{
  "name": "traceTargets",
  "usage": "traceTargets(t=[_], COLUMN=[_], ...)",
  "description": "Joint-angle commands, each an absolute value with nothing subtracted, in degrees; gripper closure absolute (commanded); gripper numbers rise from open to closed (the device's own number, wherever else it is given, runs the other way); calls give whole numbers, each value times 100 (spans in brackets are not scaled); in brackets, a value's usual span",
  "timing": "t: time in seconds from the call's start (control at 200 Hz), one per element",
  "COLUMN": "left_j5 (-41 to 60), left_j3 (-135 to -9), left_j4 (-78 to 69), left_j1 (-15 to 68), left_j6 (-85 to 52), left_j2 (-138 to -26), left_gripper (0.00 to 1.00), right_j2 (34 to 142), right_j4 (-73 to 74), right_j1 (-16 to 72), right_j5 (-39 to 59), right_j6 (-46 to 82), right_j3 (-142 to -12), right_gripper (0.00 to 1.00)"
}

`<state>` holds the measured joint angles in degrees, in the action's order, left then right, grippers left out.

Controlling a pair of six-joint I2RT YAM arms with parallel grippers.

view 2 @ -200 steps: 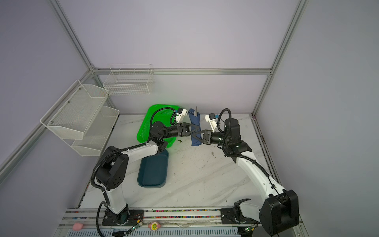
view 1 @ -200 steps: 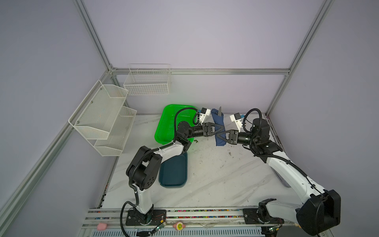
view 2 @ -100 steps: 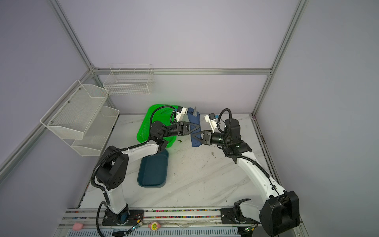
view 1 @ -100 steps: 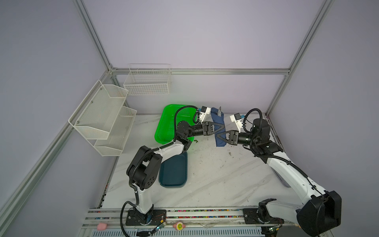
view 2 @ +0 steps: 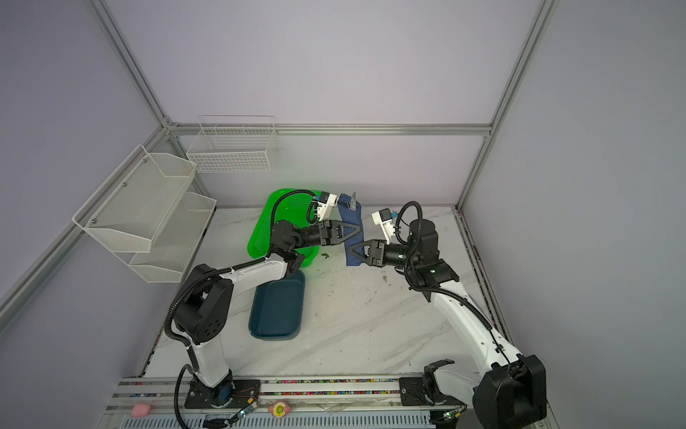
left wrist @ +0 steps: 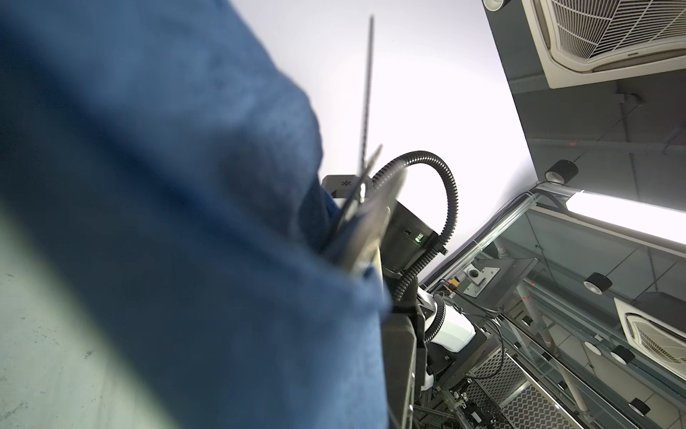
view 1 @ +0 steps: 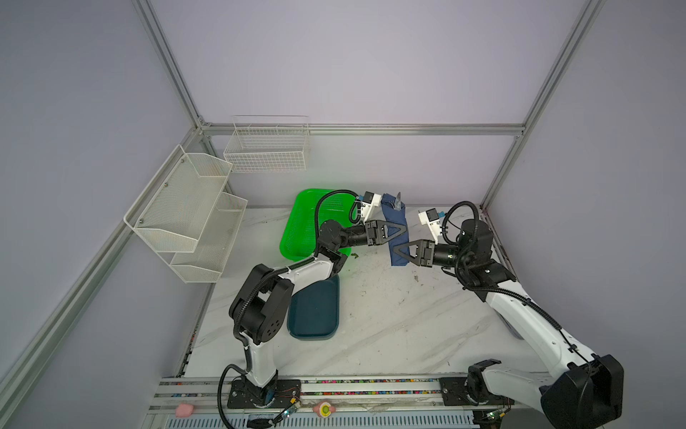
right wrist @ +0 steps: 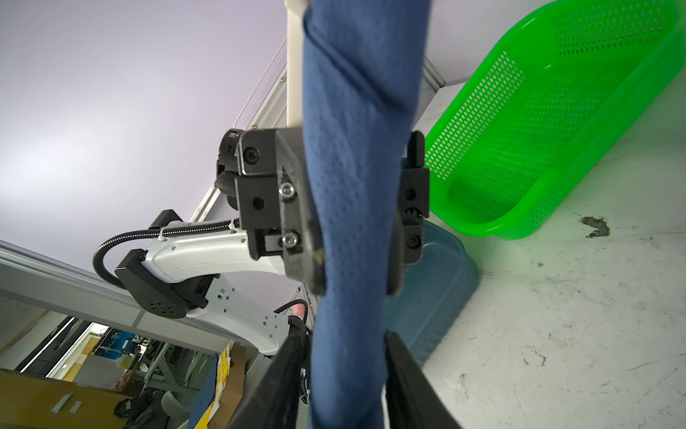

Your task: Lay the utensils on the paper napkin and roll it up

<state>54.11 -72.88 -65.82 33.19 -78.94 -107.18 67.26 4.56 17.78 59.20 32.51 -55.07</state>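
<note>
Probably soft and light, stiffened only by slippery utensils (view 1: 398, 198) poking from its top, the rolled paper napkin (view 1: 393, 215) hangs upright above the table (view 1: 371, 315), best pinched mid-length where the left gripper (view 1: 402, 227) clamps it; the right gripper (view 1: 394, 254) flanks its foot, grip unclear.

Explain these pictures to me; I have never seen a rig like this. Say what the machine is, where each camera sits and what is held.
Two robot arms stand at the edge of a marble table. Two pictures look down from one overhead camera pair; the other two come from a camera on each arm's wrist. On the table sit a green basket and a teal tray. Between the arms, the left gripper is shut on a rolled paper napkin held upright, with metal utensils poking out its top. The right gripper straddles the roll lower down; whether it grips, I cannot tell.
</note>
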Motion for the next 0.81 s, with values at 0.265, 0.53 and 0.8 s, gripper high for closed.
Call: traceTargets(t=[0.265,0.53,0.8], left_j5=[5505,5313,5264], left_j3=[-7713,-7465,-7247], left_j4=[-7269,-6412,-6035], left_j1=[3340,3314,3309], left_j6=[-7978,-7465,-7277], left_j2=[-10479,-10306,-10212], left_gripper=[87,70,56], right_j2=[6811,6655,6470], right_j4=[1781,1816,1340], right_j1=[1766,1760,1766], right_j5=[6154,6137,5810], right_j6=[4025,3930,3424], right_j3=[-5305,-5273,-5398], right_gripper=[73,82,84])
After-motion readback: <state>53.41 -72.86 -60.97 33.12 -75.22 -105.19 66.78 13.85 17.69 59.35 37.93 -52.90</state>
